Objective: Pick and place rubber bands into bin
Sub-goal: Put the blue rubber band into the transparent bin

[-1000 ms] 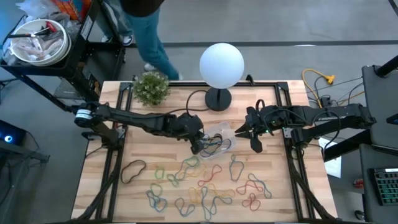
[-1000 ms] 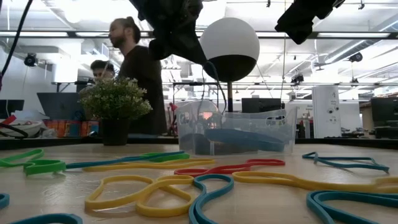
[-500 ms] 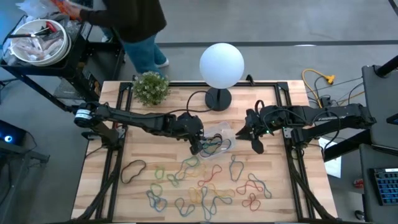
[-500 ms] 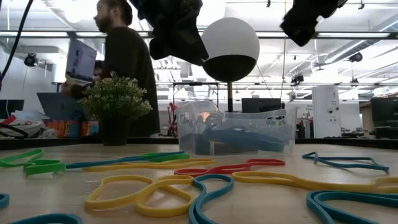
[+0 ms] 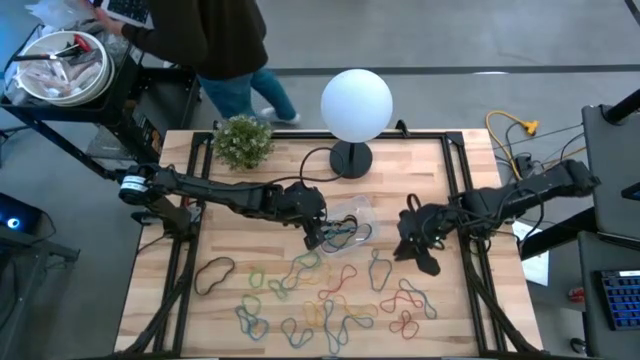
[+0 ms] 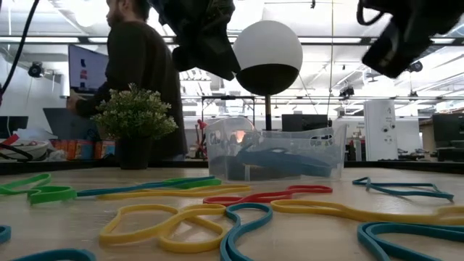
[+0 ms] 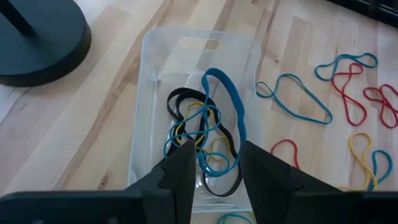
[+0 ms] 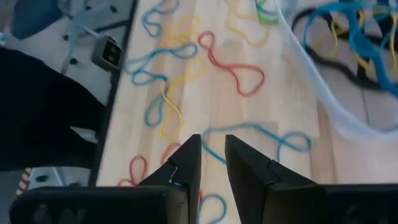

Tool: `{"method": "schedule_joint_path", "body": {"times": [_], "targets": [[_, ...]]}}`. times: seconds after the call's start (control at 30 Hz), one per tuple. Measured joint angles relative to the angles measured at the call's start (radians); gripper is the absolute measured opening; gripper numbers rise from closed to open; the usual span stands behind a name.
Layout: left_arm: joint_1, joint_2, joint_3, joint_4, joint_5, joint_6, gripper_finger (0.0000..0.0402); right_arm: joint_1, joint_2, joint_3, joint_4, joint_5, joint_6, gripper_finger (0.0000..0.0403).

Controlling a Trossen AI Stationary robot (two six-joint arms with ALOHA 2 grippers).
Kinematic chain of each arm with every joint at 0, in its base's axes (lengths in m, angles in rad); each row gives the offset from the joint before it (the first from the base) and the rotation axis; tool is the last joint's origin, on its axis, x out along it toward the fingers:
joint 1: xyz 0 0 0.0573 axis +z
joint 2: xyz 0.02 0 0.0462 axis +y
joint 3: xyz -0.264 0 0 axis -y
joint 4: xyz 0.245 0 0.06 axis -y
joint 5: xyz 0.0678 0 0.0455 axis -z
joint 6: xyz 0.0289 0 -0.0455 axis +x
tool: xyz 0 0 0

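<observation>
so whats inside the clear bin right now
The bin holds a tangle of rubber bands: blue, black and yellow loops. The left gripper hangs open above it, covering the near end.

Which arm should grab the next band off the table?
Right, probably. The right gripper hangs empty, open, beside a blue band on the table. The left gripper is over the bin, open.

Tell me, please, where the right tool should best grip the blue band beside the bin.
Probably the wide end of the blue band, away from the bin: it lies flat on bare wood, so the right tool, hovering nearby, could drop straight down and pinch one strand.
</observation>
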Motion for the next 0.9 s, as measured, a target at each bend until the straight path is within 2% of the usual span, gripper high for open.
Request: {"method": "schedule_joint_path", "body": {"times": [0.4,0.63,0.77,0.9], "targets": [[0.0,-0.001,-0.021,0.0,-0.001,0.001,0.0109,0.166,0.0,-0.137,0.003,0.057,0.182,0.0068],[0.0,0.0,-0.022,0.0,-0.001,0.001,0.0109,0.227,0.004,-0.188,0.016,0.18,0.257,0.0068],[0.0,0.0,-0.022,0.0,-0.003,0.001,0.0109,0.268,0.046,-0.19,0.027,0.252,0.256,0.0068],[0.0,0.001,-0.022,0.0,-0.004,0.001,0.0109,0.31,0.132,-0.19,0.077,0.26,0.232,0.0068]]}}
